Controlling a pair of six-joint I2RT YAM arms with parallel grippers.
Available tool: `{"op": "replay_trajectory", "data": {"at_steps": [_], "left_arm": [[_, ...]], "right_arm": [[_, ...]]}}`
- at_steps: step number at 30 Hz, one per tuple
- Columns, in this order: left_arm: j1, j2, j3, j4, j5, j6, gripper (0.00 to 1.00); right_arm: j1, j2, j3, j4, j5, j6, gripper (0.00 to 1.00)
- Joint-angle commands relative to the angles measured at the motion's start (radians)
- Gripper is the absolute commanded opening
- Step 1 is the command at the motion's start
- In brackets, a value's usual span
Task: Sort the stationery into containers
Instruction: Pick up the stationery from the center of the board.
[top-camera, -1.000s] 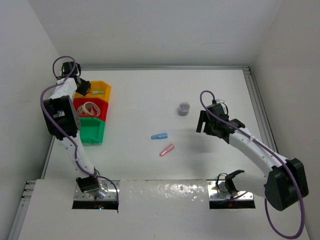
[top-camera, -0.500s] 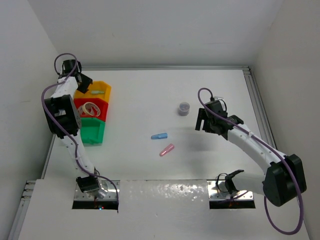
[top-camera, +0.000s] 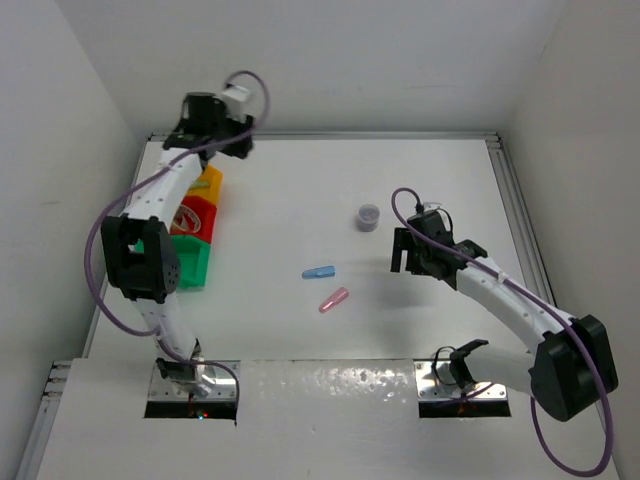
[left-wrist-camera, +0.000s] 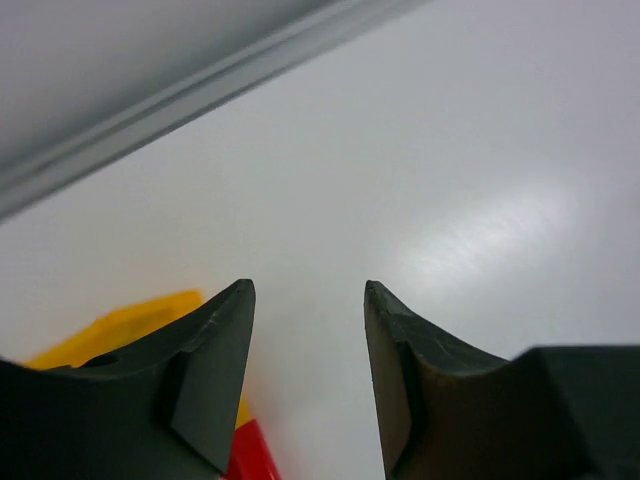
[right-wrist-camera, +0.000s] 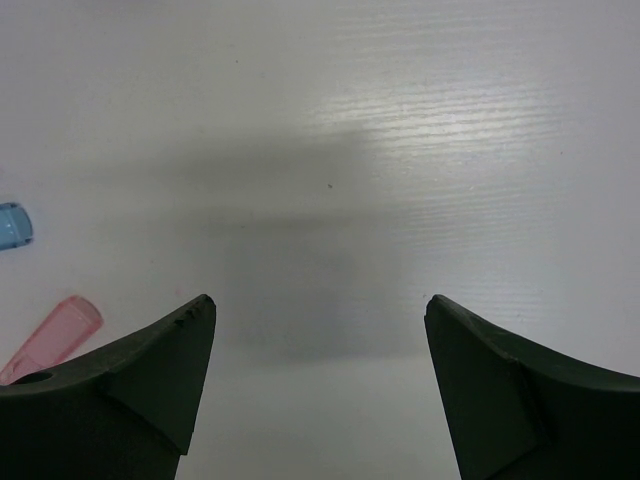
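Three containers stand in a column at the left: yellow (top-camera: 210, 181), red (top-camera: 197, 220) and green (top-camera: 190, 264), all partly covered by my left arm. My left gripper (top-camera: 232, 143) hangs open and empty past the yellow bin's far corner. The left wrist view shows its fingers (left-wrist-camera: 308, 290) apart over bare table, with the yellow bin (left-wrist-camera: 120, 325) and a red bin corner (left-wrist-camera: 250, 455) below left. A blue capsule (top-camera: 318, 271), a pink capsule (top-camera: 333, 299) and a small grey-purple cylinder (top-camera: 369, 216) lie mid-table. My right gripper (top-camera: 402, 250) is open, to the right of the capsules and below the cylinder. Its wrist view (right-wrist-camera: 320, 300) shows the pink capsule (right-wrist-camera: 55, 335) and the blue capsule (right-wrist-camera: 15, 225) at the left edge.
A metal rail (top-camera: 330, 134) runs along the table's far edge, and another rail (top-camera: 515, 200) along the right edge. White walls close in at the back and both sides. The far rail (left-wrist-camera: 180, 95) also crosses the left wrist view.
My left arm has lifted off the yellow bin and swung back and to the right, its jaws widening. The right gripper has stayed almost still.
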Motion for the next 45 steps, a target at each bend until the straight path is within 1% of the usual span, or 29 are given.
{"op": "replay_trajectory", "data": {"at_steps": [1,2,3,5,6,7,9,11,12,14,17,19,21,23,25,27,28,32,35,37,38,40,41,44,45], "left_arm": [[-0.147,-0.019,-0.068,-0.245,0.17,0.511,0.46],[-0.184,-0.031,-0.097,-0.294,0.127,0.543,0.46],[-0.256,-0.04,-0.163,-0.307,0.118,0.589,0.45],[-0.319,-0.077,-0.228,-0.333,0.122,0.629,0.45],[-0.38,-0.083,-0.264,-0.35,0.127,0.664,0.46],[-0.407,-0.083,-0.274,-0.385,0.142,0.671,0.47],[-0.466,-0.08,-0.283,-0.401,0.16,0.658,0.51],[-0.508,-0.079,-0.31,-0.402,0.186,0.645,0.61],[-0.528,-0.079,-0.326,-0.399,0.188,0.643,0.62],[-0.589,-0.082,-0.376,-0.373,0.178,0.631,0.65],[-0.649,-0.071,-0.426,-0.295,0.154,0.564,0.65],[-0.663,-0.048,-0.441,-0.22,0.141,0.51,0.63],[-0.665,-0.022,-0.455,-0.181,0.135,0.451,0.62],[-0.669,-0.013,-0.461,-0.117,0.084,0.413,0.6],[-0.675,0.0,-0.464,-0.079,0.043,0.401,0.56],[-0.685,0.006,-0.487,-0.063,0.032,0.387,0.51],[-0.688,0.012,-0.502,-0.054,0.032,0.387,0.47],[-0.703,0.004,-0.634,-0.016,-0.002,0.407,0.43],[-0.711,0.001,-0.68,0.041,-0.06,0.385,0.41],[-0.711,0.006,-0.671,0.052,-0.071,0.372,0.34],[-0.711,0.001,-0.668,0.052,-0.065,0.368,0.2],[-0.697,-0.005,-0.653,0.044,-0.037,0.35,0.04],[-0.695,-0.009,-0.647,0.037,-0.031,0.345,0.0],[-0.66,-0.037,-0.627,0.004,-0.002,0.316,0.0],[-0.628,-0.043,-0.615,-0.011,0.004,0.304,0.0]], "right_arm": [[0.009,-0.03,-0.013,0.031,-0.006,-0.014,0.84],[0.009,-0.033,-0.023,0.033,-0.006,-0.014,0.84],[0.008,-0.046,-0.029,0.039,-0.011,-0.014,0.84],[0.009,-0.059,-0.049,0.042,-0.014,-0.017,0.84],[0.008,-0.073,-0.055,0.041,-0.014,-0.017,0.84],[0.008,-0.081,-0.066,0.035,-0.008,-0.017,0.85],[0.009,-0.108,-0.083,0.028,0.002,-0.017,0.85],[0.009,-0.135,-0.111,0.022,0.008,-0.014,0.85],[0.009,-0.148,-0.12,0.022,0.014,-0.012,0.85],[0.006,-0.193,-0.152,0.024,0.026,-0.008,0.86],[0.005,-0.24,-0.184,0.021,0.029,-0.002,0.86],[0.003,-0.262,-0.2,0.01,0.031,0.009,0.86],[0.003,-0.274,-0.204,-0.014,0.029,0.02,0.86],[0.003,-0.293,-0.207,-0.03,0.026,0.023,0.86],[0.002,-0.313,-0.215,-0.044,0.023,0.026,0.86],[0.003,-0.336,-0.223,-0.054,0.025,0.031,0.86],[0.002,-0.342,-0.229,-0.058,0.025,0.038,0.86],[0.002,-0.375,-0.233,-0.076,0.029,0.06,0.85],[0.002,-0.403,-0.246,-0.076,0.029,0.075,0.85],[0.003,-0.417,-0.249,-0.076,0.031,0.081,0.85],[0.003,-0.42,-0.247,-0.078,0.031,0.081,0.85],[0.003,-0.422,-0.235,-0.085,0.032,0.084,0.85],[0.003,-0.422,-0.232,-0.093,0.032,0.084,0.85],[0.005,-0.422,-0.226,-0.093,0.042,0.087,0.85],[0.005,-0.423,-0.226,-0.093,0.045,0.087,0.85]]}}
